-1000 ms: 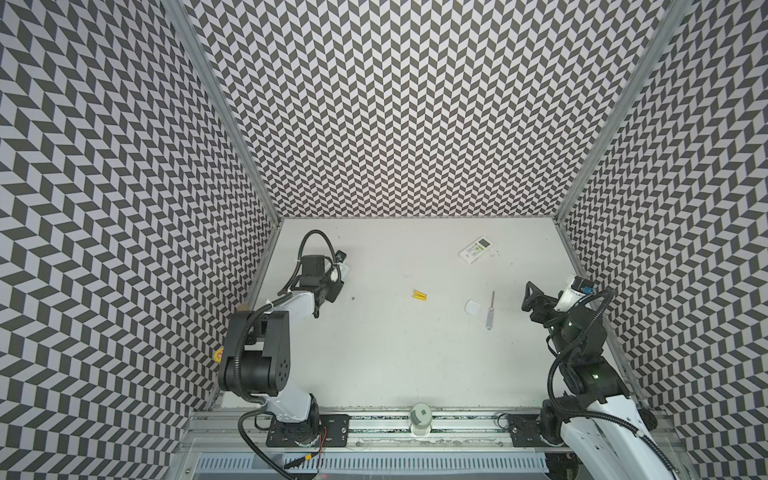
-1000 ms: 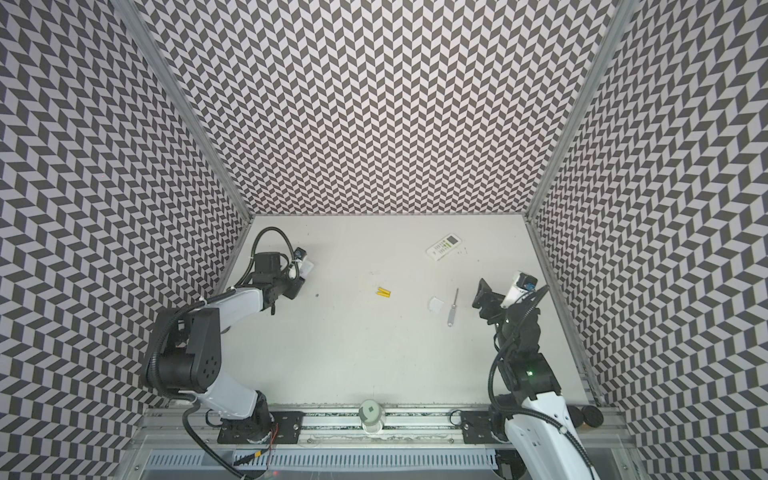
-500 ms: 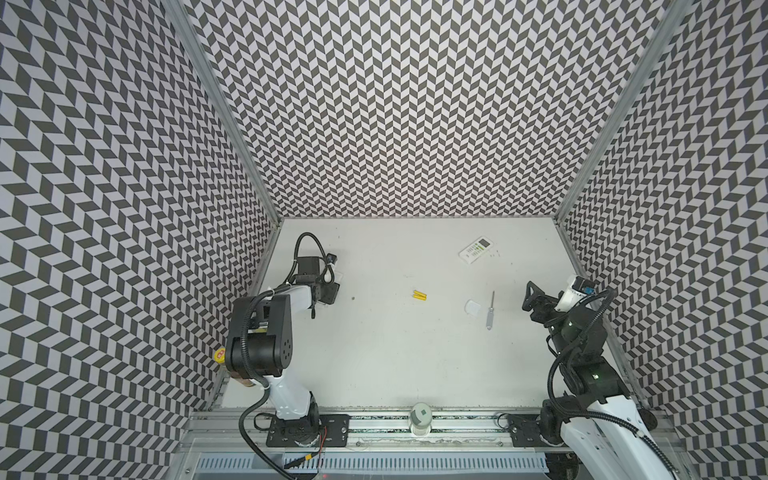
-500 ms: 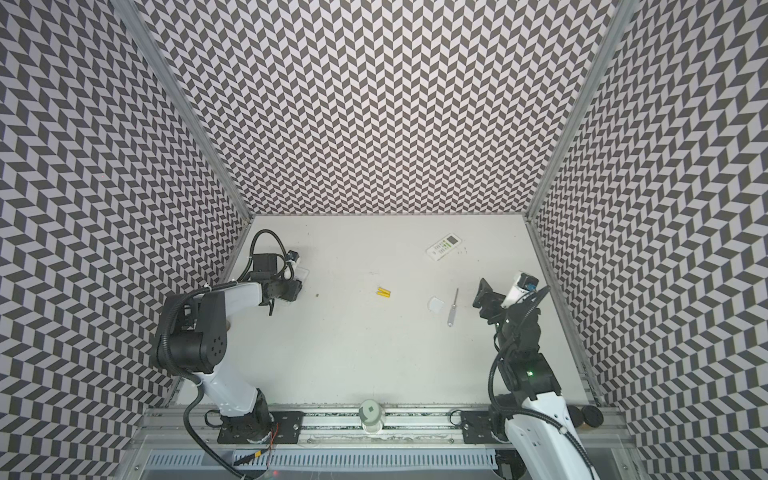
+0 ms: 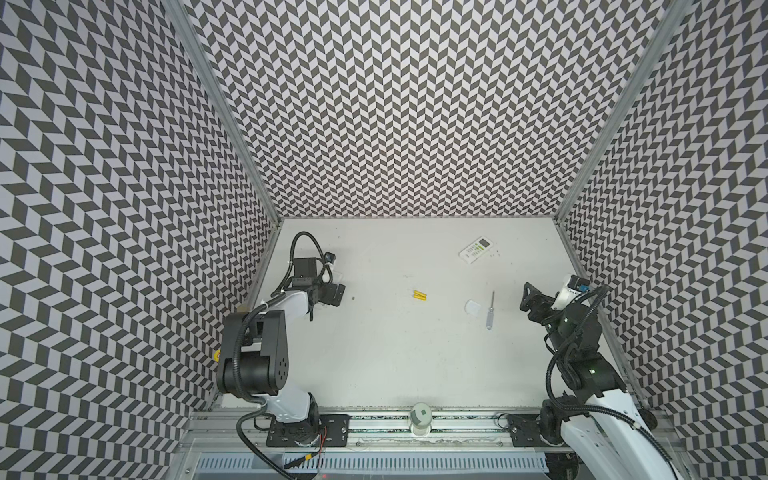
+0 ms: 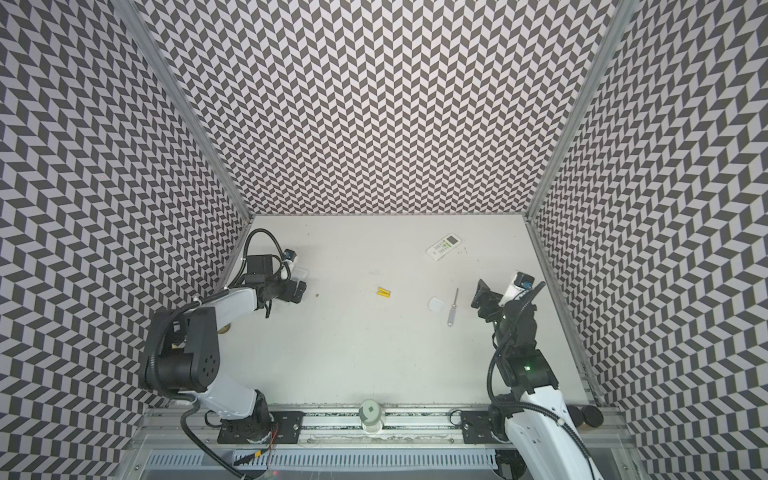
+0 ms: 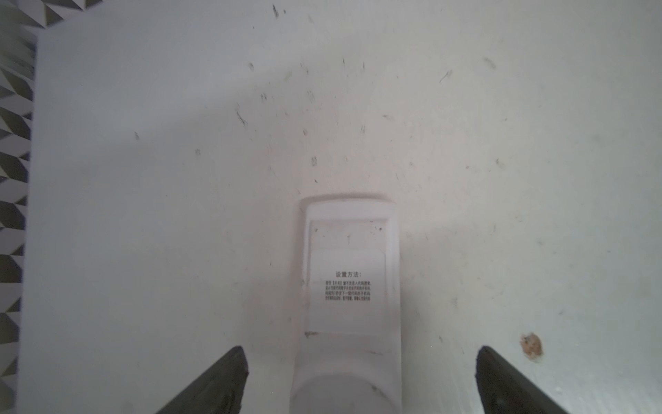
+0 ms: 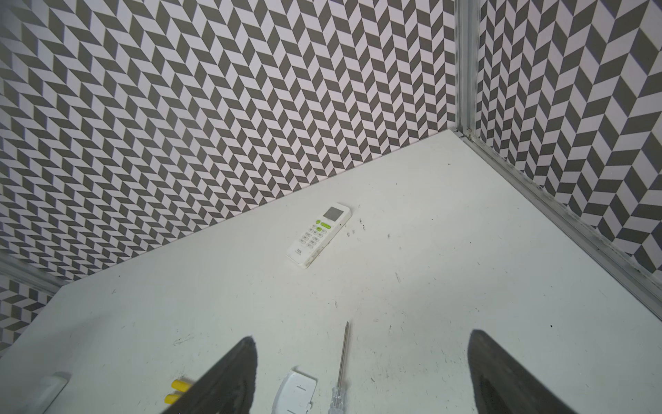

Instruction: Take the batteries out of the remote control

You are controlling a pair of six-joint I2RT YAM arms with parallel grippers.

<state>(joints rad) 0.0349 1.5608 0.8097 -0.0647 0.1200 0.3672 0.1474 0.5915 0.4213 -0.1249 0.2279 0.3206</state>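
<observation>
A white remote control (image 7: 349, 286) lies back up, with a printed label, on the table at the left; its pale end (image 5: 337, 275) (image 6: 301, 274) shows in both top views. My left gripper (image 7: 360, 347) (image 5: 332, 293) (image 6: 297, 291) stands over it, open, with the jaws well clear of both its sides. Two yellow batteries (image 5: 419, 295) (image 6: 384, 293) (image 8: 175, 390) lie side by side on the table's middle. My right gripper (image 8: 361, 335) (image 5: 530, 301) (image 6: 482, 297) hangs open and empty at the right, above the table.
A second white remote (image 5: 478, 249) (image 6: 444, 246) (image 8: 318, 234), buttons up, lies at the back right. A white battery cover (image 5: 472, 308) (image 6: 436, 304) (image 8: 295, 392) and a clear-handled screwdriver (image 5: 491, 309) (image 6: 453, 311) (image 8: 342, 362) lie between the batteries and my right gripper. Patterned walls close three sides.
My left gripper's jaws have opened wide, and the left arm's elbow is back about where it was. The right arm has moved slightly.
</observation>
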